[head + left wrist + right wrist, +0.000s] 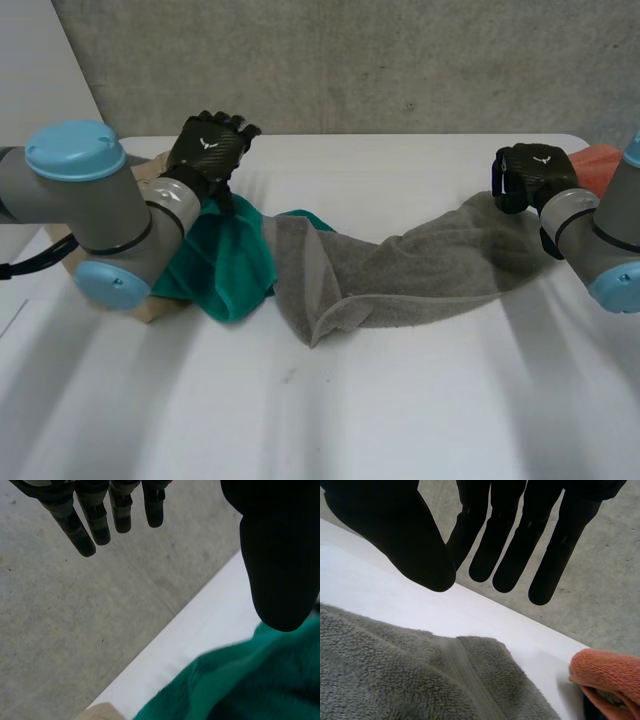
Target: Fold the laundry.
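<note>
A grey towel (420, 270) lies crumpled in a long band across the white table (400, 410). Its left end overlaps a green cloth (225, 265) bunched beside my left arm. My left hand (210, 148) hovers over the green cloth's far edge (250, 680), its fingers (85, 530) straight and spread, holding nothing. My right hand (530, 175) hangs above the towel's right end (395, 670). There its fingers (505, 540) curl down close to the thumb, clear of the cloth, with nothing between them.
An orange cloth (598, 165) lies at the table's far right, just beyond the towel's end (607, 672). A tan cloth sits under the green cloth at the left. The table's far edge runs close behind both hands.
</note>
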`<state>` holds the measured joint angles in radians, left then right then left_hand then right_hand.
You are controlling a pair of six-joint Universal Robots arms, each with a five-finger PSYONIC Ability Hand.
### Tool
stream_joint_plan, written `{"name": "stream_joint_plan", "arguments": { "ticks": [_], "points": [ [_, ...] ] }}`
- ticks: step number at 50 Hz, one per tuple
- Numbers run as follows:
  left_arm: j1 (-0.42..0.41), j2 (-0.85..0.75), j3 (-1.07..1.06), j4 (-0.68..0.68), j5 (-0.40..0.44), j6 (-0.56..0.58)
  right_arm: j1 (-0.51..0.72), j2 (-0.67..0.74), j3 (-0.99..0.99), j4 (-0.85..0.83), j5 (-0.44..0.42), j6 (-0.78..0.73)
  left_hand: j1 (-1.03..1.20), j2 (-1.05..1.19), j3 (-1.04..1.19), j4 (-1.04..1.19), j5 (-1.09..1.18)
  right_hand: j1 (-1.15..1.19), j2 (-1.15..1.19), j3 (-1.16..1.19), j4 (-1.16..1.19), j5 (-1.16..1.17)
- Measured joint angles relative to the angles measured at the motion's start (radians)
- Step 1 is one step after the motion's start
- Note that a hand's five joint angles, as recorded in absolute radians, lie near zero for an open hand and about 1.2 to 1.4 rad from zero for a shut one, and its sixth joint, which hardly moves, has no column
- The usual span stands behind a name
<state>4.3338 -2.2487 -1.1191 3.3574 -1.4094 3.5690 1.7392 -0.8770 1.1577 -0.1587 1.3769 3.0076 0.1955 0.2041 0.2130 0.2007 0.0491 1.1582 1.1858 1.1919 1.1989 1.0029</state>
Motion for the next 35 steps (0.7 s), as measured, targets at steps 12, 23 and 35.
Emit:
{"name": "stream_joint_plan", "arguments": {
  "ticks": [12,23,35],
  "points": [
    [0.103,-0.109,0.155,-0.358,0.076,0.268,0.002,0.012,0.002,-0.001,-0.015,0.005,0.000,0.000,0.000,0.000,-0.002,0.000,0.000,0.000,0.000,0.000],
    [0.109,-0.226,0.282,-0.532,0.109,0.250,0.017,0.026,0.006,0.002,-0.016,-0.004,0.174,0.138,0.128,0.142,0.124,0.000,0.000,0.000,0.000,0.000],
    [0.143,-0.167,0.310,-0.177,-0.232,0.176,0.028,0.014,0.035,0.002,-0.017,-0.051,0.934,0.987,0.969,0.992,0.916,0.000,0.000,0.000,0.001,0.000]
  ]
}}
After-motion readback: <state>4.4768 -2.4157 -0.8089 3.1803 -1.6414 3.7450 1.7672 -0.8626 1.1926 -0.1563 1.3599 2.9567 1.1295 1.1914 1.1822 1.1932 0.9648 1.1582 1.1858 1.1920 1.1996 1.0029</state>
